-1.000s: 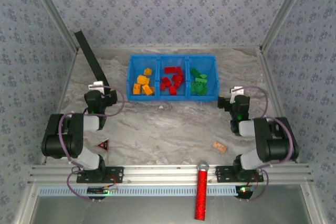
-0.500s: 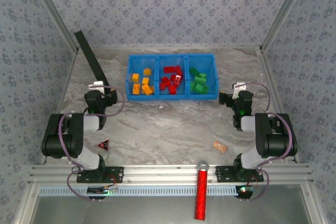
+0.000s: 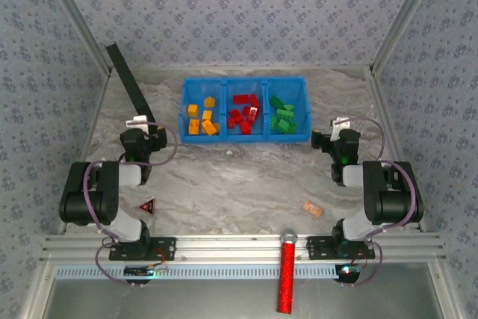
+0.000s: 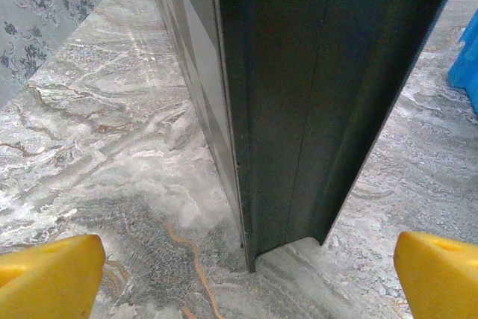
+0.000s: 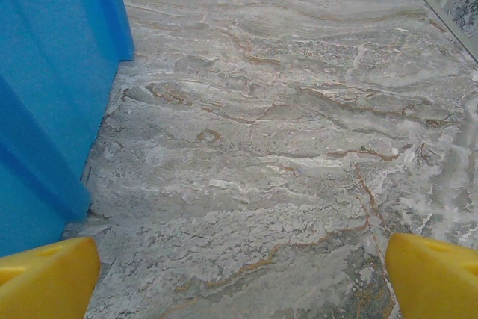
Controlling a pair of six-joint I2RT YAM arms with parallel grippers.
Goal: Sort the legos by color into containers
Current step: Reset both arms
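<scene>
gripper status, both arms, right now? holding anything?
Left gripper: open, holding nothing.
Right gripper: open, holding nothing.

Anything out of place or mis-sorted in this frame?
Nothing looks mis-sorted: the blue bin holds orange-yellow legos left, red legos middle, green legos right. The only strays on the table are a pale peach block, a red-and-black triangle and a long black bar, none a brick.

top: overhead, facing down | 2 wrists: low, close | shared: table point(image 3: 246, 177)
</scene>
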